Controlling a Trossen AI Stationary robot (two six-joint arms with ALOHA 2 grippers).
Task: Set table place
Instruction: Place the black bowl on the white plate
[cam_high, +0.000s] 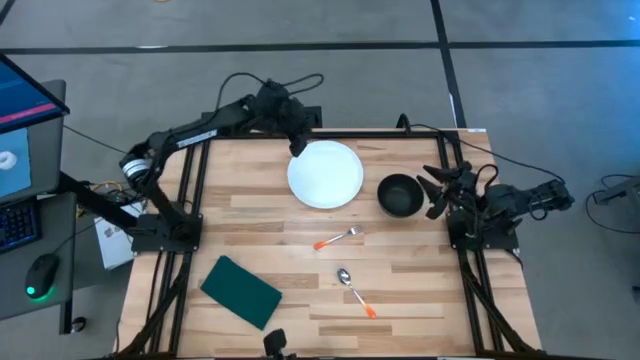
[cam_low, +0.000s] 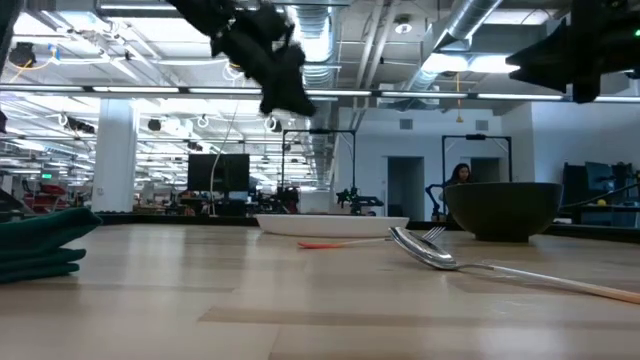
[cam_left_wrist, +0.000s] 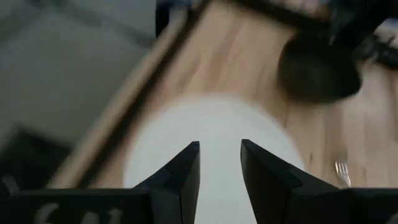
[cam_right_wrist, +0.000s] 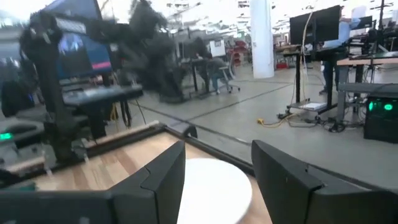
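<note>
Plate: round, white, flat on the table, toward the far edge and a little left of centre.
Plate axis: none to speak of; being round, it offers the same rim from any side.
Left gripper: raised above the far-left rim of the plate, not touching it; in the low view it hangs well clear of the wood.
Left jaws: spread a little, nothing between them; in the left wrist view the plate fills the space just beyond the fingertips.
Right gripper: at the right side of the table, just beside the bowl, raised in the low view.
Right jaws: spread wide and empty; the right wrist view shows the plate in the gap ahead of them.
Bowl: small, dark, upright, just right of the plate and apart from it.
Fork: orange handle, near side of the plate, lying roughly left to right.
Spoon: orange handle, nearer still, lying slantwise.
Pad: dark green, near-left corner, well apart from the plate.
Key relation: the plate lies right under and just ahead of the left jaws, so the left arm is the nearer one.
Judgement: a rim pinch from the far-left side looks the likeliest move, if the plate is to go anywhere.
</note>
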